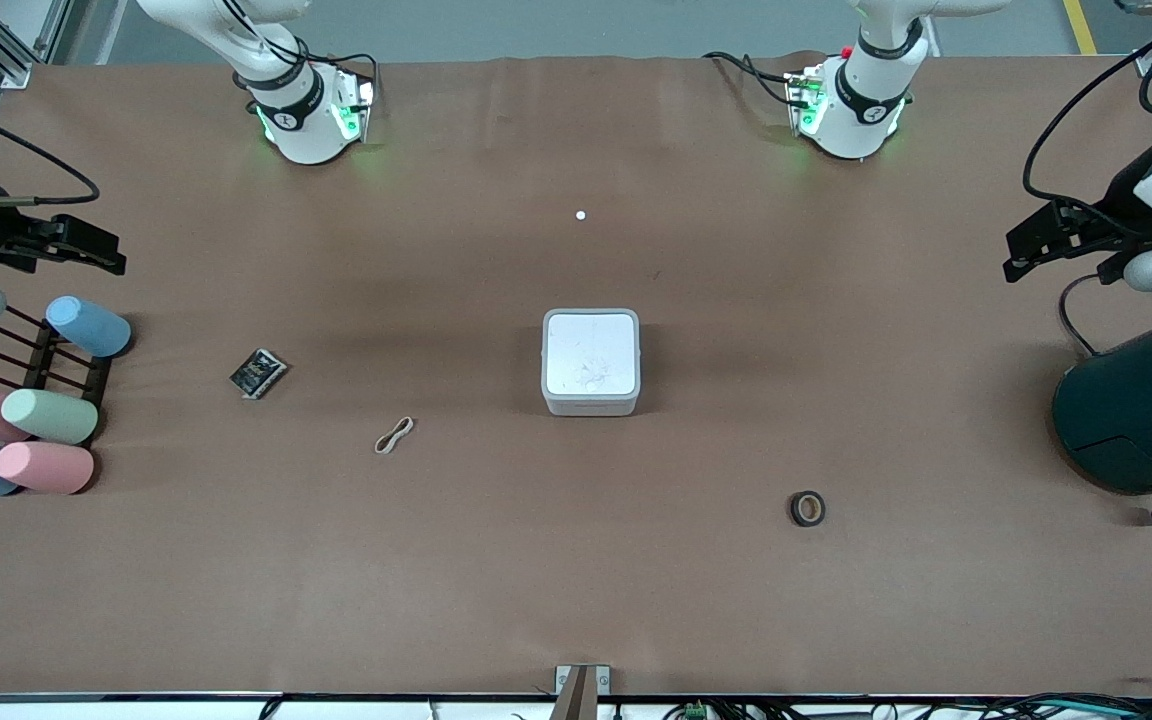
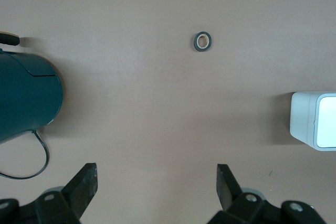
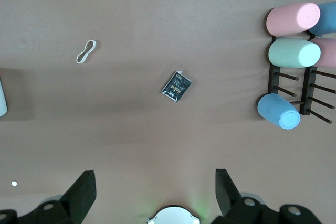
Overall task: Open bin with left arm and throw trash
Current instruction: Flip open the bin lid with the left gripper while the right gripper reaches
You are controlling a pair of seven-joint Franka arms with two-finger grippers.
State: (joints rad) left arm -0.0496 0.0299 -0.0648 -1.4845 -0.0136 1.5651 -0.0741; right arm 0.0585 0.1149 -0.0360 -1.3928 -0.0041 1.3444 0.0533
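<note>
The white square bin sits mid-table with its lid shut; it also shows in the left wrist view. The black wrapper and the beige rubber band lie toward the right arm's end, both in the right wrist view: wrapper, band. The dark tape roll lies nearer the front camera than the bin, toward the left arm's end, and shows in the left wrist view. My left gripper is open and empty, up over the left arm's end. My right gripper is open and empty, up over the right arm's end.
A large dark teal container lies at the left arm's end with its wire handle sticking out. A black peg rack with several pastel cylinders stands at the right arm's end. A small white dot lies between the arm bases.
</note>
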